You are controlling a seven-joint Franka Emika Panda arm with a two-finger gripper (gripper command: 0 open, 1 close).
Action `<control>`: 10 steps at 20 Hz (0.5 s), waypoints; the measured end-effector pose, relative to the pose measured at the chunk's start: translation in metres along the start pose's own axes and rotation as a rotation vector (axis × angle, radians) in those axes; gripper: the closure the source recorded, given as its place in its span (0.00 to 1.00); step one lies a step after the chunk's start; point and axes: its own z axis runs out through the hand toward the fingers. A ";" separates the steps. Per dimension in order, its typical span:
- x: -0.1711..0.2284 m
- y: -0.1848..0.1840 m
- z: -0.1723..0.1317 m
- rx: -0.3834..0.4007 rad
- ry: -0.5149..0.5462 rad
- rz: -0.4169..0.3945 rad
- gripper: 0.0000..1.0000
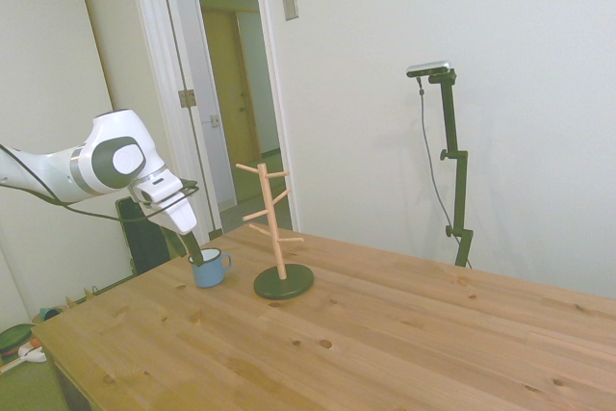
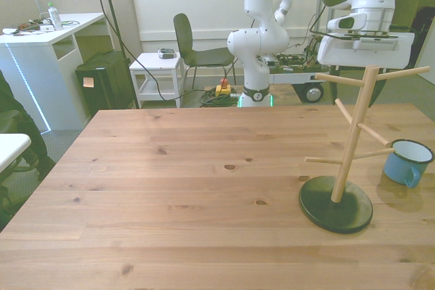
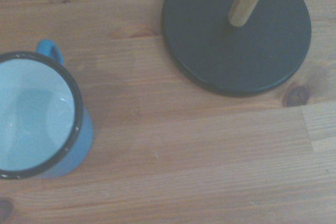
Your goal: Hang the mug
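Light-blue mug (image 1: 209, 268) with dark rim and white inside, pale wooden rack (image 1: 272, 223) on dark round base.

White walls, open doorway (image 1: 231, 93) — dark chair (image 2: 194, 45), white desk (image 2: 47, 39).

Mug (image 1: 210, 268) stands upright beside rack (image 1: 279, 238) on table (image 1: 385, 334).
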 end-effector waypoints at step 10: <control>-0.047 -0.090 0.007 0.022 0.024 -0.029 0.00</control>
